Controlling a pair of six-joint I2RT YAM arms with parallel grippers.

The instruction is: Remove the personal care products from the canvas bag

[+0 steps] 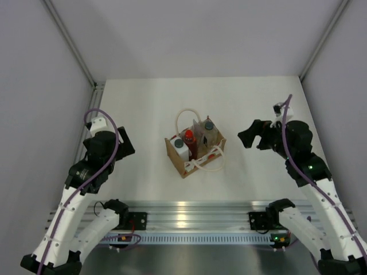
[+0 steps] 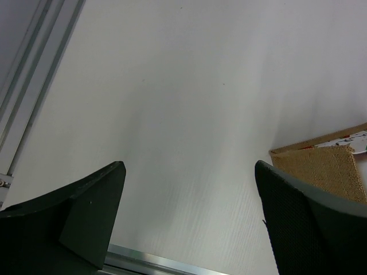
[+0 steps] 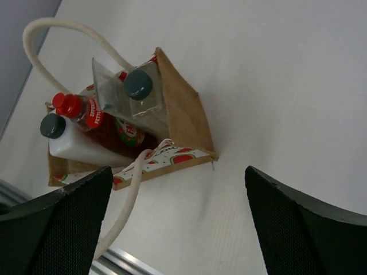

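The tan canvas bag (image 1: 215, 140) with white rope handles stands at mid-table and holds the products. In the right wrist view the bag (image 3: 184, 117) shows a red bottle with red cap (image 3: 92, 114), a white bottle with grey cap (image 3: 77, 146) and a clear bottle with dark cap (image 3: 140, 91). A white squeeze tube is not clearly visible. My left gripper (image 1: 122, 142) is open and empty, left of the bag. My right gripper (image 1: 250, 135) is open and empty, right of the bag. A bag corner (image 2: 327, 169) shows in the left wrist view.
Grey walls enclose the white table (image 1: 149, 109) on the left, right and back. An aluminium rail (image 1: 195, 213) runs along the near edge between the arm bases. One rope handle (image 1: 209, 165) hangs over the bag's near side.
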